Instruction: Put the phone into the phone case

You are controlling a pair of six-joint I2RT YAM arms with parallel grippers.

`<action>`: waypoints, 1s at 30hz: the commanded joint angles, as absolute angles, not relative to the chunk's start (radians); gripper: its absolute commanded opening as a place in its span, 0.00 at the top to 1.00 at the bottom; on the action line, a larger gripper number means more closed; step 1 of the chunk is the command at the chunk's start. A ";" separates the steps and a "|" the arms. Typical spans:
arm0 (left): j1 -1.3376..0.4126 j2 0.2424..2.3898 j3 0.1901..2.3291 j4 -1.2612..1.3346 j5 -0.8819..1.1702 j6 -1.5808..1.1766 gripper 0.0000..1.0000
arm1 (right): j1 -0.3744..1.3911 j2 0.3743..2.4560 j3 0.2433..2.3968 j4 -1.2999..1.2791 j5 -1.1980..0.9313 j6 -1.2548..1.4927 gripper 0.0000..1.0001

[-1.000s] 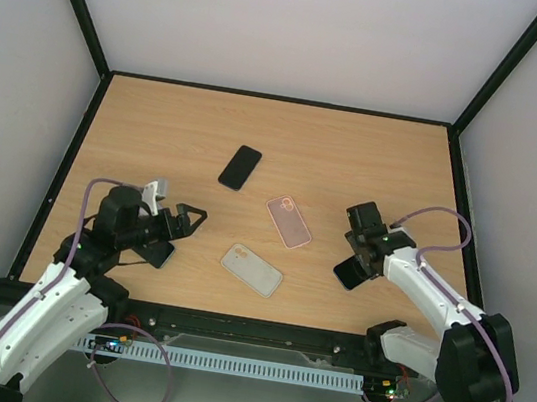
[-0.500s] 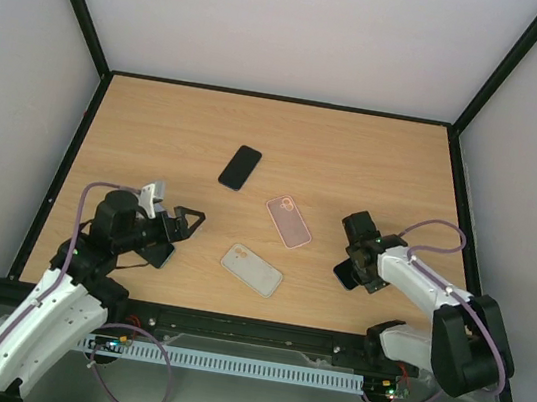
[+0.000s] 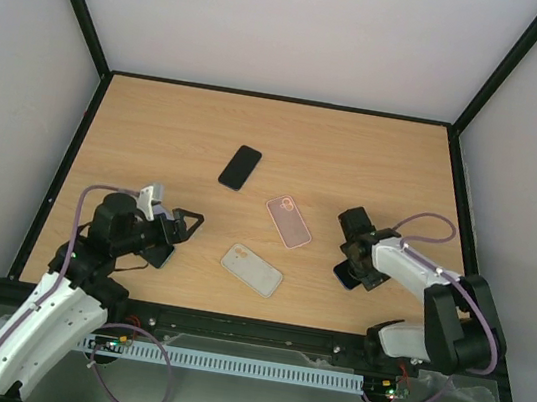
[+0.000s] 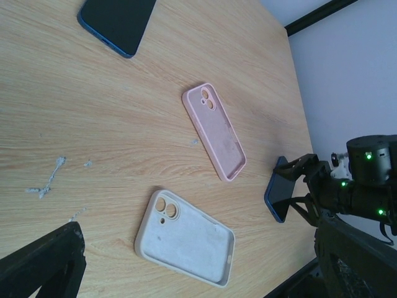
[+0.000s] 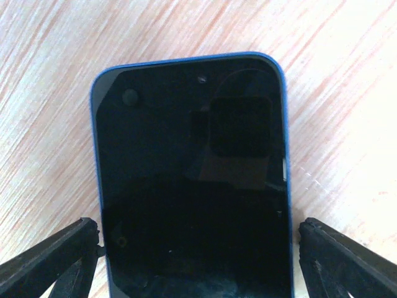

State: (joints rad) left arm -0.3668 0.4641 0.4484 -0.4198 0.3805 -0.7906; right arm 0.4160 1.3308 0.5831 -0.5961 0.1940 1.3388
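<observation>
A blue-edged phone [image 5: 189, 180] lies screen up on the wooden table, at the right in the top view [image 3: 344, 275]. My right gripper [image 5: 197, 248] is open low over it. One finger stands on each long side, with a small gap to the phone's edges. It also shows in the top view [image 3: 352, 264]. A white phone case [image 3: 251, 269] lies open side up near the front, and a pink case [image 3: 289, 221] lies behind it. My left gripper [image 3: 182, 227] is open and empty, left of the white case [image 4: 186, 237].
A second dark phone [image 3: 240, 167] lies further back on the table and shows at the top of the left wrist view [image 4: 118, 22]. The pink case [image 4: 214, 131] lies between it and the white case. Black frame rails edge the table [image 3: 159, 124].
My right gripper has swung in and lowered over the blue-edged phone, and now straddles it. My left arm has stayed about where it was.
</observation>
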 commanded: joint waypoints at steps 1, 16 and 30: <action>-0.371 0.455 0.419 -0.416 0.375 -0.800 0.01 | 0.411 1.393 0.638 -0.607 0.206 1.281 0.14; -0.371 0.523 0.450 -0.425 0.352 -0.789 0.01 | 0.411 1.471 0.609 -0.525 0.119 1.242 0.22; -0.371 0.590 0.469 -0.415 0.381 -0.830 0.01 | 0.419 1.472 0.607 -0.328 0.039 0.933 0.26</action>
